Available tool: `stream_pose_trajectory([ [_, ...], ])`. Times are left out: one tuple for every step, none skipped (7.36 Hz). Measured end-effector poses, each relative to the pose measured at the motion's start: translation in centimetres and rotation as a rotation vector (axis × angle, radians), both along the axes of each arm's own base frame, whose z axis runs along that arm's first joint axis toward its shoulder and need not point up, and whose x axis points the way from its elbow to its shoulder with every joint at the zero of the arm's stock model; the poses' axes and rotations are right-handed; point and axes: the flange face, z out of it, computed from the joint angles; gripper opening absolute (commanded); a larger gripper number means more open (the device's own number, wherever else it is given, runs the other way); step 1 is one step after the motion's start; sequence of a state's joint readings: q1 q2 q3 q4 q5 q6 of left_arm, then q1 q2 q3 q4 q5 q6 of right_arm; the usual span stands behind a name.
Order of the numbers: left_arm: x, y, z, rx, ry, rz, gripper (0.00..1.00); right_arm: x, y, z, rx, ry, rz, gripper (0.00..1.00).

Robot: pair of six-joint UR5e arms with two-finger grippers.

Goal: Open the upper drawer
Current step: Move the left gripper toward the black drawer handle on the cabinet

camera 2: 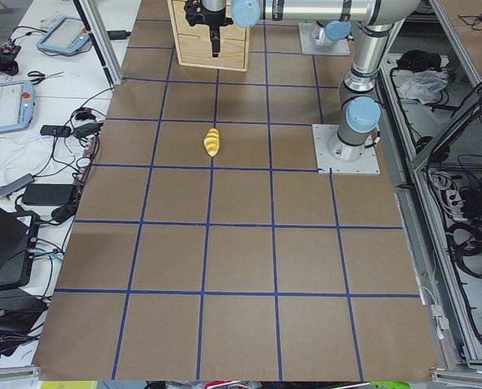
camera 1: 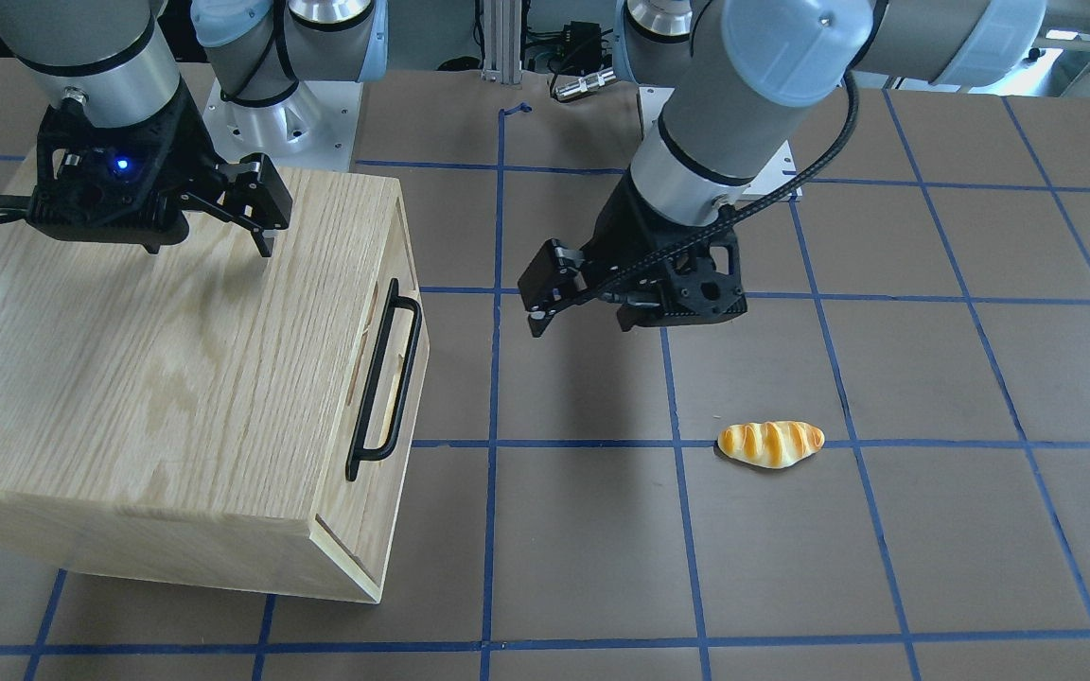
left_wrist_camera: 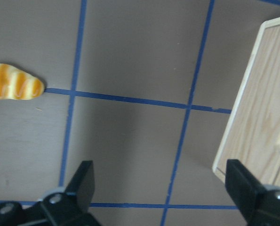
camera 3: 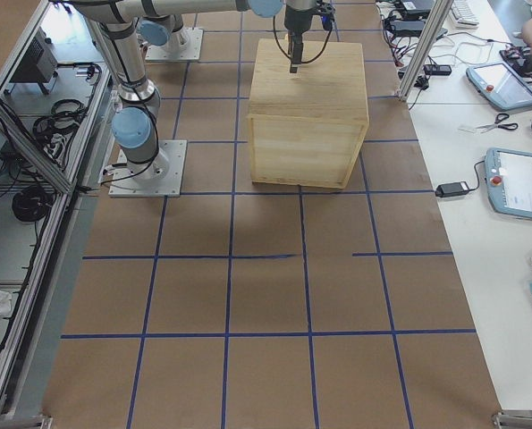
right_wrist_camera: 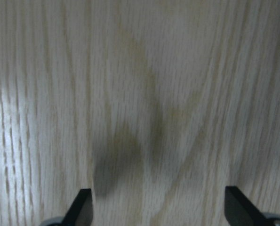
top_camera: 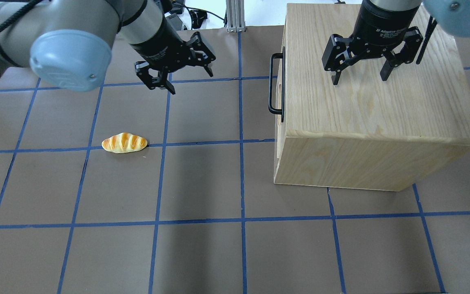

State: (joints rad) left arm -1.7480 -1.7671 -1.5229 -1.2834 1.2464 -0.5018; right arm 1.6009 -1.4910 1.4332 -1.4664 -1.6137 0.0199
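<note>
The upper drawer [top_camera: 279, 122] sits shut in the oak cabinet [top_camera: 382, 110], its front flush with the cabinet. Its black bar handle [camera 1: 384, 378] faces the table's middle and also shows in the overhead view [top_camera: 275, 83]. My left gripper [top_camera: 192, 83] is open and empty, hovering over the table a short way in front of the handle [camera 1: 580, 328]. Its wrist view shows the cabinet's front edge [left_wrist_camera: 264, 108] at the right. My right gripper [top_camera: 359, 80] is open and empty, just above the cabinet top [right_wrist_camera: 140, 94], and touches nothing.
A toy bread roll [camera 1: 770, 444] lies on the brown table with its blue tape grid, on my left side; it also shows in the overhead view [top_camera: 124, 143] and the left wrist view [left_wrist_camera: 15, 81]. Operator desks with tablets line the table's far side [camera 3: 516, 179].
</note>
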Motion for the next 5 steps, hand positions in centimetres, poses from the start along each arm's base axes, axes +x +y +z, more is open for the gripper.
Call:
stream_pose_trajectory([
  [-2.4,-0.3,-0.9,0.002,0.055,0.023,1.0,0.0,0.0,0.0,0.0,0.0,0.0,1.0],
  [-4.2,-0.5,-1.9,-0.002,0.083,0.027,1.0,0.0,0.0,0.0,0.0,0.0,0.0,1.0],
  [-5.3,-0.6,-2.6,0.001,0.094,0.023,1.0,0.0,0.0,0.0,0.0,0.0,0.0,1.0],
  [-6.2,-0.5,-3.1,0.004,0.097,0.012,1.0,0.0,0.0,0.0,-0.001,0.0,0.0,1.0],
  [-7.0,-0.3,-3.6,-0.001,0.099,-0.004,1.0,0.0,0.0,0.0,-0.001,0.0,0.001,1.0],
])
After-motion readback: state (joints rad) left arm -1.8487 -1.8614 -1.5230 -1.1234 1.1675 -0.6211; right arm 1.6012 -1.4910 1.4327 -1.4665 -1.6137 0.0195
